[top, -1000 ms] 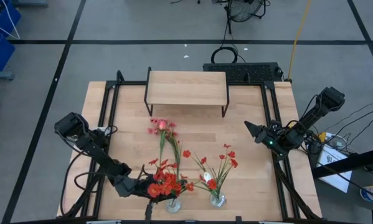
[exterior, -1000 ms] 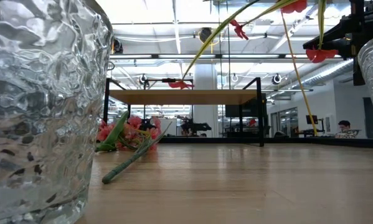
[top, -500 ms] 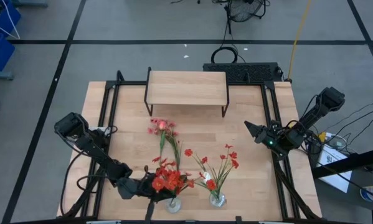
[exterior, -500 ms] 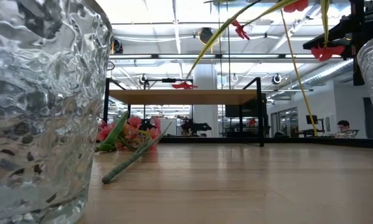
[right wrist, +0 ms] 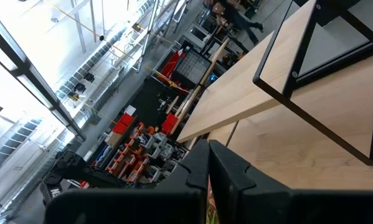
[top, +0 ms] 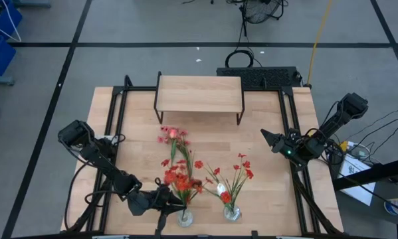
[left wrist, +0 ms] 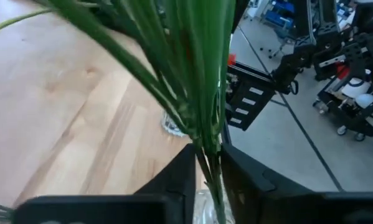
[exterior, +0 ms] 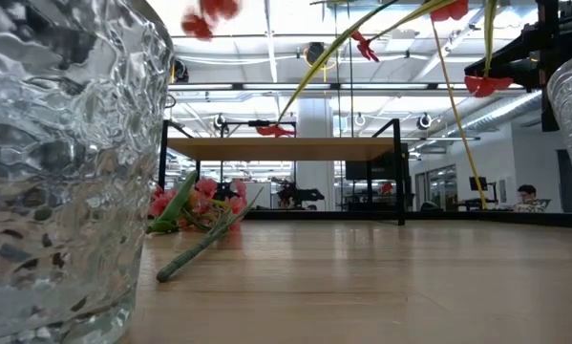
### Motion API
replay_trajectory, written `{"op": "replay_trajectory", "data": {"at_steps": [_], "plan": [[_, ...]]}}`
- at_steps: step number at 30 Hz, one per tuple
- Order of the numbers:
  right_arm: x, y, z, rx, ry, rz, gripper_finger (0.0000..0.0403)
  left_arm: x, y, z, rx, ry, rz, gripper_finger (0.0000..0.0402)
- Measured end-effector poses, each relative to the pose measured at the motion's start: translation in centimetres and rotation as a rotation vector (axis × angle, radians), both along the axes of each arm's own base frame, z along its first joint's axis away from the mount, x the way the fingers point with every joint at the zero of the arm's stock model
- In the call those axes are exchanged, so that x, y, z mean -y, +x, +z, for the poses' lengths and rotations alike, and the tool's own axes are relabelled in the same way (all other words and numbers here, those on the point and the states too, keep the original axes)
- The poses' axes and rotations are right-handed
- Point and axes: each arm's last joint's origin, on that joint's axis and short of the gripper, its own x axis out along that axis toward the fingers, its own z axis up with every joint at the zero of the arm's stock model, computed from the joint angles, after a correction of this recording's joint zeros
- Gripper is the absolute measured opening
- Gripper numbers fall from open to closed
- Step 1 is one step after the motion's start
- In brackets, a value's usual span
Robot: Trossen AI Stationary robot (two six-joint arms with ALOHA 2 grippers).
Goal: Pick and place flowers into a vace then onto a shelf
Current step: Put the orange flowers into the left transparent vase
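Observation:
A bunch of red flowers [top: 179, 180] stands with its stems in the left glass vase [top: 184, 216] near the table's front edge; its blossoms [exterior: 201, 13] show at the top of the low view. My left gripper [top: 163, 199] is opening around the stems just above the vase rim. A second vase [top: 232, 213] to the right holds more red flowers [top: 233, 174]. Pink flowers [top: 174, 141] lie flat on the table. The shelf [top: 199, 93] stands at the far edge. My right gripper [top: 270, 141] waits shut at the table's right side. My left gripper has the bunched green stems [left wrist: 206, 148] between its two fingers [left wrist: 185, 175], low on the stalks and just above the vase's mouth. The fingers come nearly level from the table's left and lie across the stems. The stems stand upright, their lower ends in the glass.
The two vases stand close together at the front edge. The pink flowers' stalk [exterior: 198, 250] lies on the table between the vases and the shelf [exterior: 286, 148]. Black frame rails run along both table sides.
My left gripper has turned its wrist beside the left vase. The red bunch has swung up from leaning over the gripper to standing more upright, its blossoms now farther toward the shelf, its stem ends staying in the vase. The right arm kept still.

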Motion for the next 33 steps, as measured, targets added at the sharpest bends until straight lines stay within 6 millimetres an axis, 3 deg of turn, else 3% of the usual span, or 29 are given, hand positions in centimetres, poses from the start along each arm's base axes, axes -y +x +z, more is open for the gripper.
{"op": "replay_trajectory", "data": {"at_steps": [6,18,33], "plan": [[0.0,0.0,0.0,0.0,0.0,0.0,0.0004,0.3,-0.3,-0.1,-0.015,-0.038,-0.014,0.0128],[0.0,0.0,0.0,0.0,0.0,0.0,0.0004,0.9,-0.7,0.6,0.069,0.078,-0.049,0.0131],[0.0,0.0,0.0,0.0,0.0,0.0,0.0004,0.9,-1.3,-0.2,0.064,0.51,-0.071,0.0131]]}}
